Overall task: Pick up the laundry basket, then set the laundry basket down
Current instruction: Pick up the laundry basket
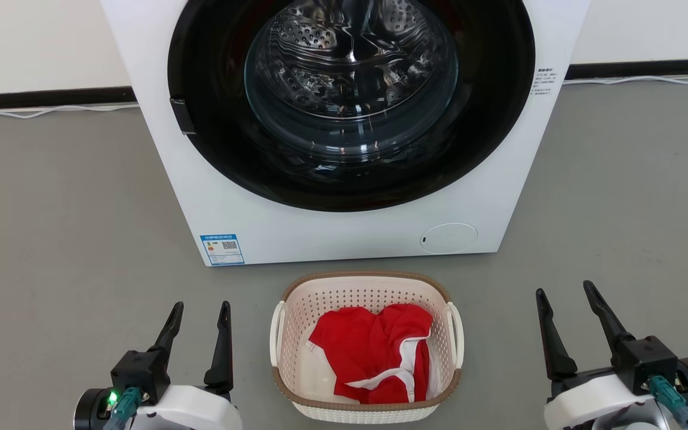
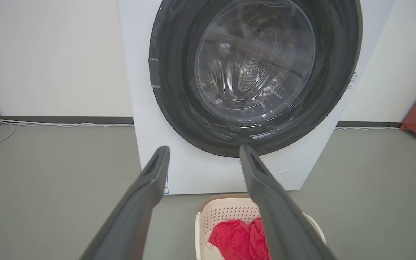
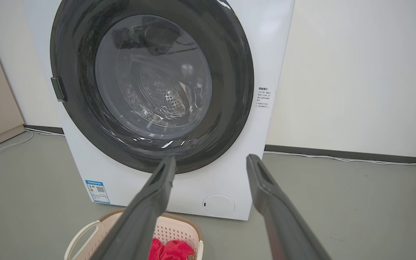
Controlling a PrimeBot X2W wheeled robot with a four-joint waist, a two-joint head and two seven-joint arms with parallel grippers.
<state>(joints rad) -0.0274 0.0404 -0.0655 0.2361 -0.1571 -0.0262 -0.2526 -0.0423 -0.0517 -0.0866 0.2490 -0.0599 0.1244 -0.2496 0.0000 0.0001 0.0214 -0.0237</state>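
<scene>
Grey floor before the washer carries the laundry basket. The left gripper, fingers spread and empty, stands just beside its left handle. The right gripper, likewise spread and empty, stands farther off the right handle. The basket lies between them, untouched.

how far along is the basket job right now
Nothing looks done yet: the laundry basket sits on the floor before the washer, red garment inside. Nothing in hand: left gripper and right gripper flank it, open, empty. To do: grasp, lift, set down.
</scene>
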